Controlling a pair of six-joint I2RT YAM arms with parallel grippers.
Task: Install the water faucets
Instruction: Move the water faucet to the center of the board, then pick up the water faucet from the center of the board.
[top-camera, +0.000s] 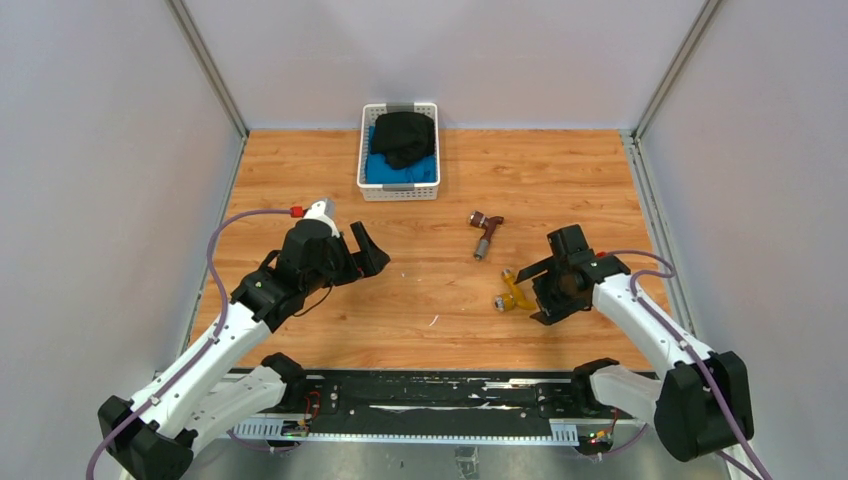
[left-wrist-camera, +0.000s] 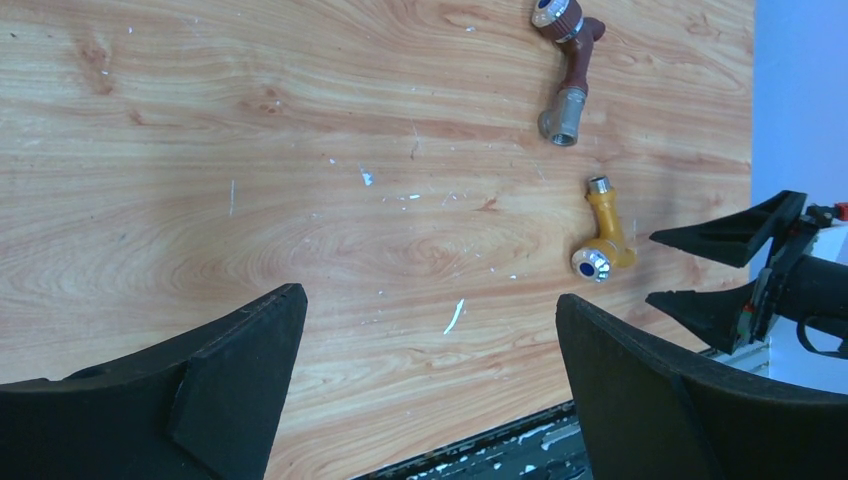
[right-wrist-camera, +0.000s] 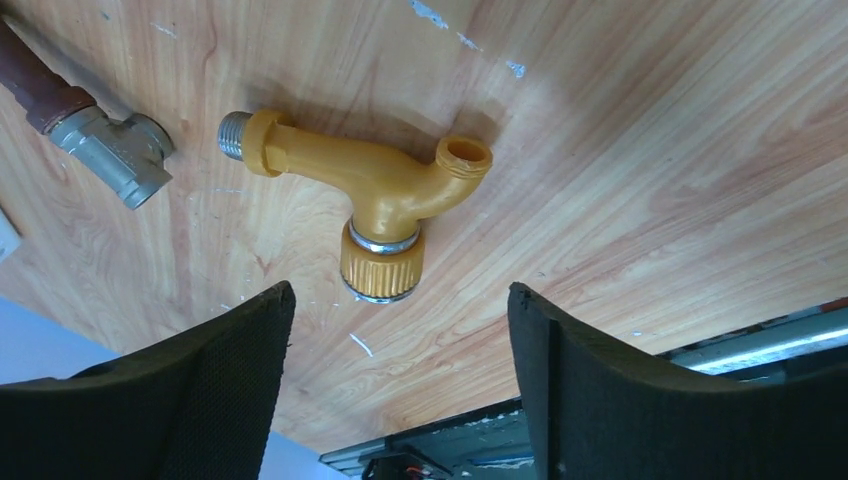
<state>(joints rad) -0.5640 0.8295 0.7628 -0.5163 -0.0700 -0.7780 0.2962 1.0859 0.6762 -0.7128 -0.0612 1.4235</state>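
The right jaws stand spread and empty, their black foam-faced fingers (right-wrist-camera: 190, 400) low over the wood-grain counter (top-camera: 420, 310). The brass-yellow faucet (right-wrist-camera: 370, 195) lies flat just ahead of them and apart, roughly centred on the gap. Its ribbed knob with a silvery ring points back at the jaws. Its threaded stem runs crosswise to the left and the short open spout curls off to the right. The long axis therefore lies along the jaws' closing line, so a grip would probably suit the knob better than the stem. The right arm is much the nearer.

The left jaws, also spread wide and empty, hover well apart to the left. Beyond lies the reddish-brown faucet (top-camera: 487, 235), matte-bodied, with a silvery hexagonal end toward the yellow one. Farthest is a white slatted basket (top-camera: 398, 192) of dark and blue cloth.
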